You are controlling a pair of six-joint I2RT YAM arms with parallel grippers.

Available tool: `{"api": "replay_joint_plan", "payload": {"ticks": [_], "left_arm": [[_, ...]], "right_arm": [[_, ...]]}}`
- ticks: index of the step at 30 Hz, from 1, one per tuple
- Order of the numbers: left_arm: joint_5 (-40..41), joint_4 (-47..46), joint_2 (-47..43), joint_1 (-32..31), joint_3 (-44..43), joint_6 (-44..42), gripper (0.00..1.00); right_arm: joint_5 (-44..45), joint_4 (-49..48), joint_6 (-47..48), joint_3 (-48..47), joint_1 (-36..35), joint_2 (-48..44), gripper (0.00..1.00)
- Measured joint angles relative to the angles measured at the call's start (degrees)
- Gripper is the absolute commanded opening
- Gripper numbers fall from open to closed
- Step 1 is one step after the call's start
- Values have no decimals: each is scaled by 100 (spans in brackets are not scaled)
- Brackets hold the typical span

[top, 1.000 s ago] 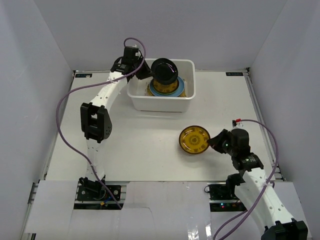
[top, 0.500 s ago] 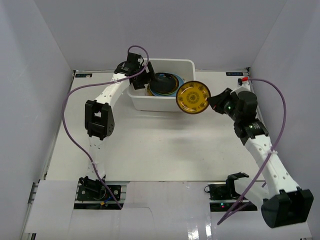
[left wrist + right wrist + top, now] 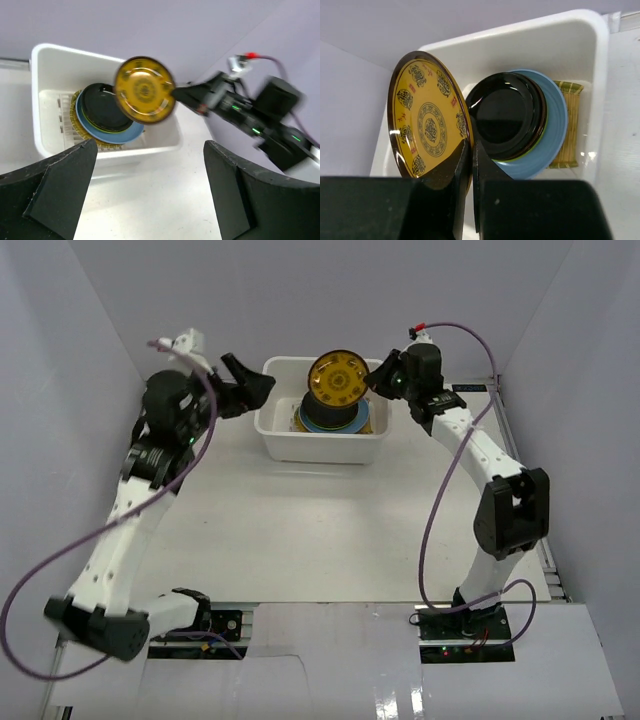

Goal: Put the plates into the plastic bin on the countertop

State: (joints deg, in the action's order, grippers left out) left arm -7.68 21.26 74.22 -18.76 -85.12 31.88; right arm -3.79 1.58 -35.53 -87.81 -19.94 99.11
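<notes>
Yellow-brown and dark-rimmed, the patterned round plate point(image 3: 427, 122) is pinched at its edge in my right pincer point(image 3: 471, 150), both fingers closed thin on the rim. It hangs tilted nearly on edge over the white rectangular plastic bin point(image 3: 320, 448), which stands toward the far side of the flat white countertop point(image 3: 300, 530). My worry is that narrow bite: the plate looks smooth and shiny, I hold only a sliver of it, and any jolt could let it swing or slip out. If I let go at this tilt, I judge it would strike on its rim, knock the glossy black plate point(image 3: 502, 115) topping the stack inside, then roll or end up leaning against the bin wall instead of lying flat. I would want it levelled and lowered over the stack first. Beneath the black one I can see a light blue plate point(image 3: 555, 120) and, lowest, the corner of a woven straw-coloured plate point(image 3: 567, 125). The held plate shows gold ground, a central medallion and a ring of dark emblems. My left pincer point(image 3: 245, 390) is spread wide and empty, just outside the bin's left end, apart from everything.
</notes>
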Motion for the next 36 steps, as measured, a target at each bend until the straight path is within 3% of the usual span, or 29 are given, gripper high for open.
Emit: {"api": "replay_joint_plan", "payload": {"ticks": [4, 10, 13, 14, 17, 22, 24, 29, 32, 36], "left_arm": [[74, -225, -1930, 0, 1309, -50, 98], [-31, 389, -3239, 0, 3141, -31, 98], [-90, 866, -3471, 0, 3786, 26, 98], [-103, 1019, -3510, 0, 3928, 50, 98], [-111, 1292, -3611, 0, 4068, 96, 98], [-90, 1344, -3609, 0, 3842, 94, 98], [-76, 1340, -3504, 0, 3635, 66, 98], [-83, 1141, -3165, 0, 3180, 17, 98], [-177, 944, -2924, 0, 2986, 4, 98], [-219, 695, -2658, 0, 2739, 0, 98]], "right_arm": [[85, 337, 28, -916, -166, 979, 8], [282, 758, 103, -1346, -339, 1659, 11], [446, 909, 122, -1368, -378, 1759, 28], [492, 931, 125, -1379, -385, 1788, 42], [601, 1064, 170, -1530, -424, 1884, 60], [664, 1207, 295, -1749, -463, 1921, 74], [662, 1209, 356, -1786, -487, 1851, 89], [625, 1241, 612, -1495, -542, 1043, 90], [601, 1106, 848, -710, -595, -216, 90], [688, 551, 1084, 1049, -743, -2518, 90]]}}
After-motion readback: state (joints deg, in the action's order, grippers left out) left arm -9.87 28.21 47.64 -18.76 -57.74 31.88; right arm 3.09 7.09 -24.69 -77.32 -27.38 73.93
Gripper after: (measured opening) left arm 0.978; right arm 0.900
